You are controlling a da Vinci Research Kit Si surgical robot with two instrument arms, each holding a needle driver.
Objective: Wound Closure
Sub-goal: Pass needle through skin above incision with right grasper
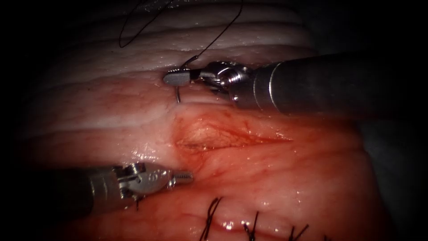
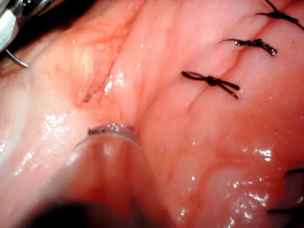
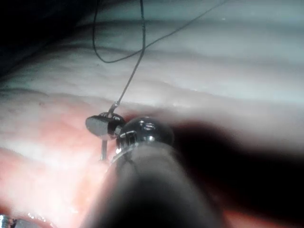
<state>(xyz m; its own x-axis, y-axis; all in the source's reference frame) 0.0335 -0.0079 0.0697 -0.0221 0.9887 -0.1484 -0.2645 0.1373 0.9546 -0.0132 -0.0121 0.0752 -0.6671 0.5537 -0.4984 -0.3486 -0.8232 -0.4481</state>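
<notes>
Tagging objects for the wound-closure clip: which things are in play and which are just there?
In play:
right pincer, shut on the needle near its thread end
thread trailing from the needle
left pincer, holding nothing
open cut in the tissue

Just there:
finished stitches below the cut

We see the right tool point(image 3: 100, 124) clamped on the needle point(image 3: 103, 148), whose shaft runs down from the jaws toward the tissue point(image 3: 199, 71). From its swaged end the thread point(image 3: 130, 78) rises and loops over the pale ridges.
</notes>
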